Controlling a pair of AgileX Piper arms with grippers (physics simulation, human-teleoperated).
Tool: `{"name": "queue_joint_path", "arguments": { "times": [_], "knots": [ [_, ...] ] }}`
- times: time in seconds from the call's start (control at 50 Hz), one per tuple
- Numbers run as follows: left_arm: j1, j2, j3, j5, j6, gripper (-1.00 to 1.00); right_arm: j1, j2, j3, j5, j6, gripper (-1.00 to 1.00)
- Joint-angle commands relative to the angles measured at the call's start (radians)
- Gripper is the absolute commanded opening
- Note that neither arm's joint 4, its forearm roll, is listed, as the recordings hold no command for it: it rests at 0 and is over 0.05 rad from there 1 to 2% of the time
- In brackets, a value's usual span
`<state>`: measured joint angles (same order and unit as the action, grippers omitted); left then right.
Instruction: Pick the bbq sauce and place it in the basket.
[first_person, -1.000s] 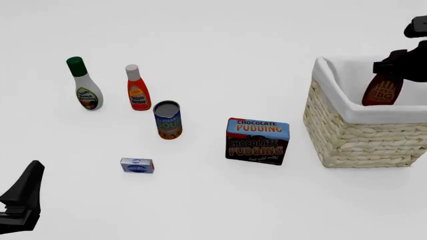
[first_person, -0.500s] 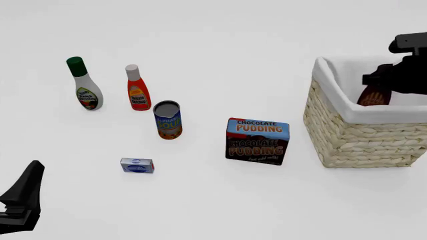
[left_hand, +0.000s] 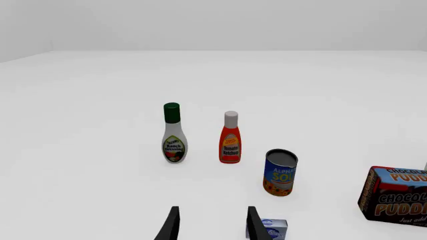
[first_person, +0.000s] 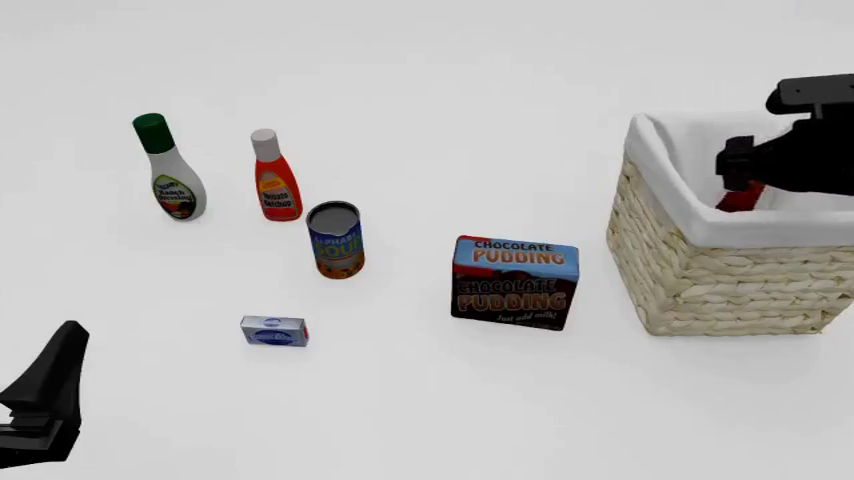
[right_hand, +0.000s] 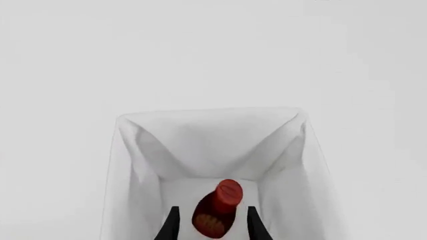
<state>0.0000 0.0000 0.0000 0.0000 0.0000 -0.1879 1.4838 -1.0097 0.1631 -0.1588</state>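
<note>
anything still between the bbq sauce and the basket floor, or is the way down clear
Nothing visible blocks it. The bbq sauce is already inside the basket, between the right end effector fingers, with only white lining around it. Whether it touches the floor cannot be told.

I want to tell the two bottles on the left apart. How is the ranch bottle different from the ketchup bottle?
The ranch dressing bottle is white with a green cap; the tomato ketchup bottle is orange-red with a white cap. The ranch bottle stands taller and has a rounder belly, while the ketchup bottle is slimmer. Both stand upright, side by side, not touching.
</note>
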Motion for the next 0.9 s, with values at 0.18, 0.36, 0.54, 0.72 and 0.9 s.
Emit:
{"name": "queue_joint_path", "arguments": {
  "times": [0.18,0.36,0.54,0.72,0.9],
  "knots": [
    [0.000,0.000,0.000,0.000,0.000,1.00,0.005,-0.020,-0.005,0.011,0.001,1.00],
    [0.000,0.000,0.000,0.000,0.000,1.00,0.009,-0.041,-0.033,0.034,-0.004,1.00],
    [0.000,0.000,0.000,0.000,0.000,1.00,0.018,-0.067,-0.070,0.065,-0.002,1.00],
    [0.000,0.000,0.000,0.000,0.000,1.00,0.035,-0.096,-0.106,0.095,-0.005,1.00],
    [0.000,0.000,0.000,0.000,0.000,1.00,0.048,-0.146,-0.128,0.127,-0.006,1.00]
  ]
}}
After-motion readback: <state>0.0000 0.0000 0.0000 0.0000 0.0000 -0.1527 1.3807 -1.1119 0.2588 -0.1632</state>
